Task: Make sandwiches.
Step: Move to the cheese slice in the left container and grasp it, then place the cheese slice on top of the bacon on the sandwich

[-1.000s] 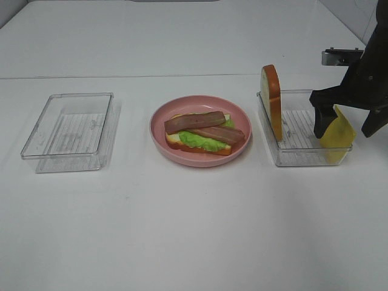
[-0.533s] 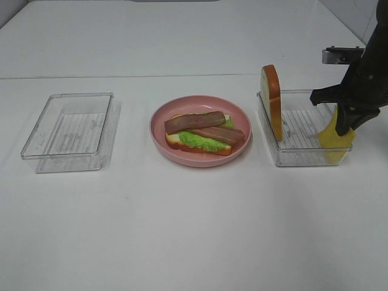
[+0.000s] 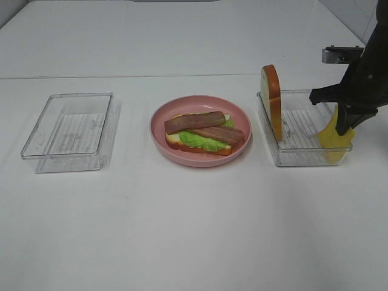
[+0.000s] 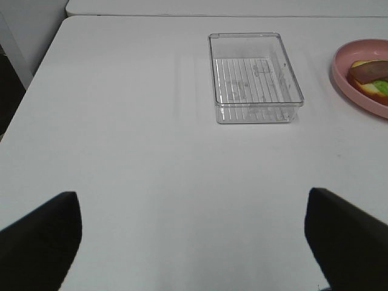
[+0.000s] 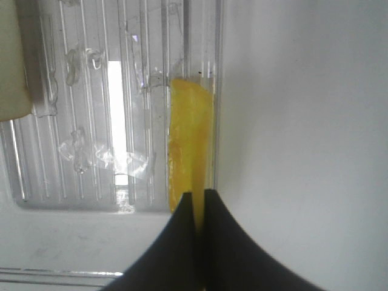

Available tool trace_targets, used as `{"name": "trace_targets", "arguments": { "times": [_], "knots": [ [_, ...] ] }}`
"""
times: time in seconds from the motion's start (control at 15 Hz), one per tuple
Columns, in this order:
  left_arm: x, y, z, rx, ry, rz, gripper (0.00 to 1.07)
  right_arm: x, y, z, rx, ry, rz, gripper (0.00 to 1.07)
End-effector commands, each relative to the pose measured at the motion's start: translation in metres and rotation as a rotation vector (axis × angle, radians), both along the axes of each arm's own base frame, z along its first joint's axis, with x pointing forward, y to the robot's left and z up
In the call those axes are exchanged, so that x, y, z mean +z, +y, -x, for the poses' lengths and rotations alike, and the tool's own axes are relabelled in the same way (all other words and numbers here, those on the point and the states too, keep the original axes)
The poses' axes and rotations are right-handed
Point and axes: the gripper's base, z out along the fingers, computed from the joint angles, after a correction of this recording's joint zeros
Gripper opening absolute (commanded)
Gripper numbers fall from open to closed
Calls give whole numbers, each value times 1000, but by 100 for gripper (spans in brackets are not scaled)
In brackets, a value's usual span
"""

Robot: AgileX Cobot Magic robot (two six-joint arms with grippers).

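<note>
White bench (image 3: 194, 230) carries two clear trays (image 3: 68, 130) and one pink plate (image 3: 162, 140) bearing one bread slice (image 3: 200, 147), lettuce (image 3: 200, 140) and two bacon strips (image 3: 195, 121). Another bread slice (image 3: 273, 100) stands upright in the right tray (image 3: 303, 154). Right claw (image 5: 198, 209) pinches one cheese square (image 5: 189, 145) against that tray's outer wall; left claw (image 4: 194, 242) hangs spread wide, holding nothing.

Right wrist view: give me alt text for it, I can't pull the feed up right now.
The right gripper is shut on the edge of the yellow cheese square, which stands on edge against one side wall of a clear plastic tray. A pale bread slice shows at the frame's edge, and bare white table lies beyond the tray wall.
</note>
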Motion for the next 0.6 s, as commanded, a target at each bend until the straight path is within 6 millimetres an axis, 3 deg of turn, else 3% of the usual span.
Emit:
{"name": "trace_targets", "arguments": {
  "times": [0.07,0.4,0.6],
  "knots": [
    [0,-1,2,-5,-20,3,91,11,-1,2,-2,-27,7,0],
    [0,-1,2,-5,-20,3,91,28,-1,5,0,-57,7,0],
    [0,-1,2,-5,-20,3,91,66,0,11,-6,-144,-1,0]
  ]
}}
